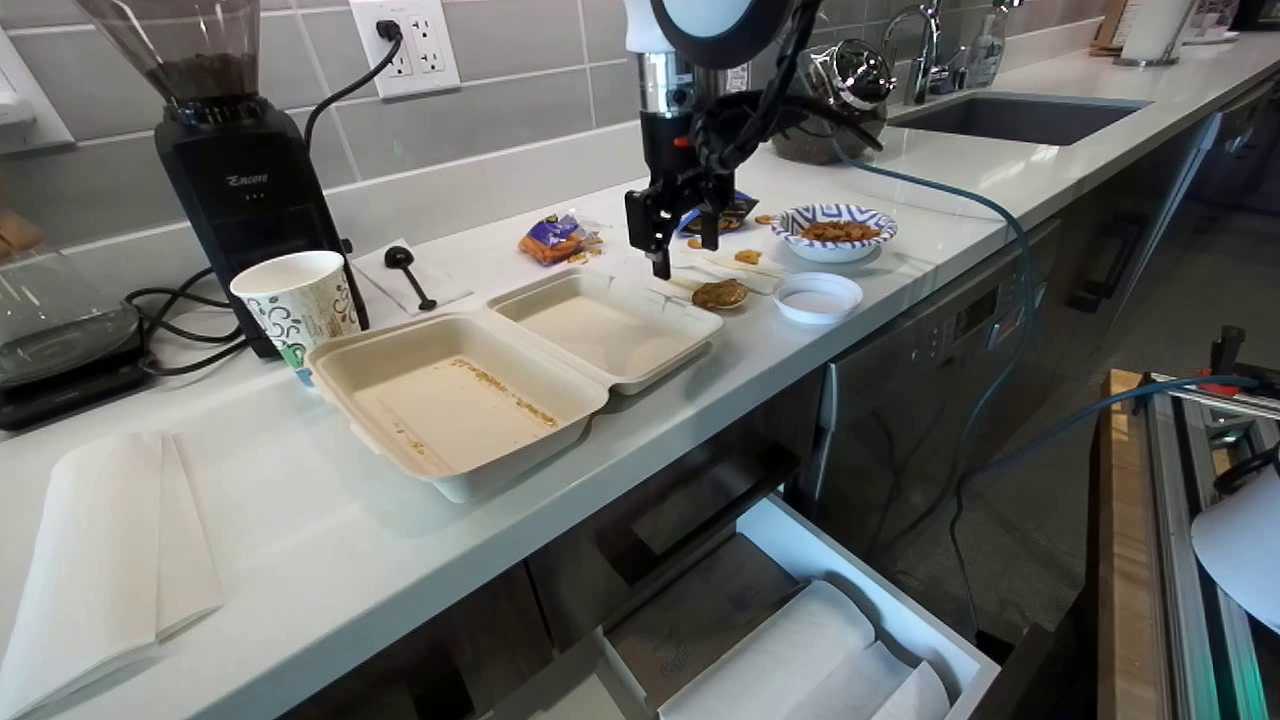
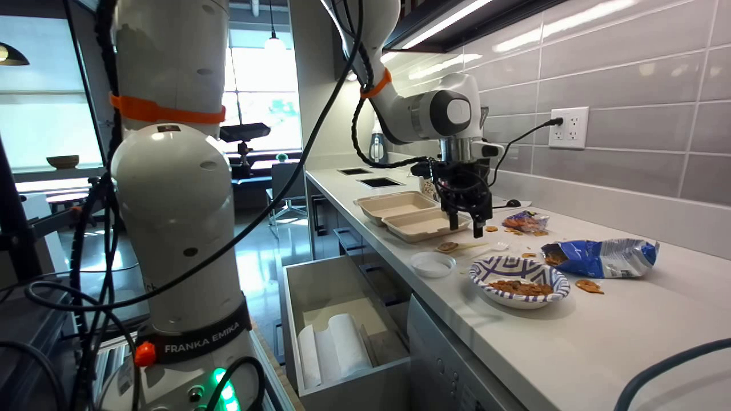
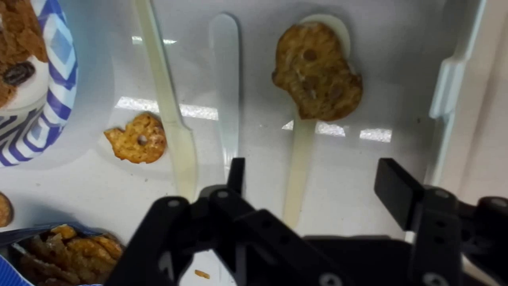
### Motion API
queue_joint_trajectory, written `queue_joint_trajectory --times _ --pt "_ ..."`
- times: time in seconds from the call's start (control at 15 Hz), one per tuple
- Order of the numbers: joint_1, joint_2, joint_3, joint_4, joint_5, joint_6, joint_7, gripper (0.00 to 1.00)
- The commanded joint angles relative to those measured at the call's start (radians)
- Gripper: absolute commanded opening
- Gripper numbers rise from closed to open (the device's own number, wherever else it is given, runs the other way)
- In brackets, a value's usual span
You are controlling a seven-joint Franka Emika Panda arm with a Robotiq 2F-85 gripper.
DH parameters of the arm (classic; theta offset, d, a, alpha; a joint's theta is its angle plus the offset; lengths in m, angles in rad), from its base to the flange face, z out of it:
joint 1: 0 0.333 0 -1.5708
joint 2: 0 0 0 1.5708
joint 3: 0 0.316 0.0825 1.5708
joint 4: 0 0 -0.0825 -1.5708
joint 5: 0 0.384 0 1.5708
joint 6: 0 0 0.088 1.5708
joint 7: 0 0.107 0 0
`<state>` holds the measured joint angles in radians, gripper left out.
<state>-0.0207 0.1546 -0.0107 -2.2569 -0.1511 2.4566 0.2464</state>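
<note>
Windows (image 2: 45,125) blaze nearly white behind me in an exterior view, where a strip light (image 2: 447,24) shines and glare streaks the tiles (image 2: 622,80). In my wrist view, bright reflections band the glossy surface (image 3: 262,159), shadows fall soft, detail blurs slightly, and my claw (image 3: 313,178) reads near-black.

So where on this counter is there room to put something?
Free: counter between the folded paper, cup and takeout box; also between the bowl and hose. Crowded: beneath the gripper, with cutlery and crackers, and around the snack bags.
</note>
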Motion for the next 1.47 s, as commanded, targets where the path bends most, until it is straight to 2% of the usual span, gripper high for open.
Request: queue_joint_trajectory --times 0.0,0.27,0.33,0.4,0.47,0.73,1.2,1.27,1.4 --pt "0.011 0.018 -0.010 0.002 0.029 0.026 0.003 0.70" --pt "0.012 0.033 -0.012 0.006 0.031 0.041 0.007 0.67" --pt "0.013 0.040 -0.012 0.009 0.030 0.047 0.009 0.61" --pt "0.014 0.044 -0.013 0.009 0.028 0.055 0.013 0.63" --pt "0.014 0.049 -0.013 0.011 0.031 0.063 0.011 0.58" --pt "0.014 0.063 -0.018 0.017 0.030 0.075 0.013 0.57" --pt "0.010 0.060 -0.029 0.011 0.033 0.074 0.012 0.44" --pt "0.010 0.059 -0.031 0.011 0.034 0.075 0.011 0.40" --pt "0.008 0.059 -0.034 0.011 0.036 0.073 0.008 0.39"
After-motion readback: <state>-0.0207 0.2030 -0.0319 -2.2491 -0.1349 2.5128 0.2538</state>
